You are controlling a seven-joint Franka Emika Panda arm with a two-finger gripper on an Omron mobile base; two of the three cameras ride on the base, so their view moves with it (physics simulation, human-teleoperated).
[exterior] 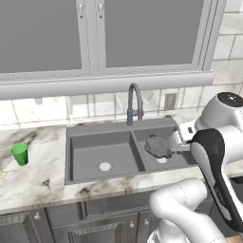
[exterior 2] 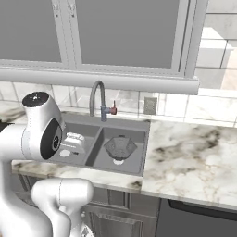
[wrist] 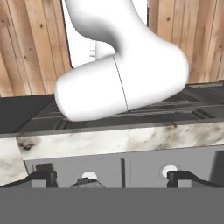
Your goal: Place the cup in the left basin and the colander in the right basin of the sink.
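The green cup (exterior: pixel 20 154) stands upright on the marble counter, well left of the sink (exterior: pixel 76 130). The dark grey colander (exterior: pixel 159 146) (exterior 2: pixel 120 147) sits in the right basin (exterior: pixel 148 163) (exterior 2: pixel 135 159) over its drain. Nothing lies in the left basin (exterior: pixel 90 152) (exterior 2: pixel 90 139) besides its pale drain. My hand hovers above the sink's right side, next to the colander and apart from it. In the hand view my gripper (wrist: pixel 111 177) is open, its two dark fingertips (wrist: pixel 43 177) far apart with the colander's rim showing low between them, looking back over the basins toward the counter's front edge.
A tall arched grey faucet (exterior: pixel 134 102) (exterior 2: pixel 98 99) rises behind the sink's divider. Marble counter (exterior 2: pixel 190 152) stretches wide to the right of the sink and also to its left (exterior: pixel 38 175). A window ledge (exterior: pixel 104 85) overhangs the back wall.
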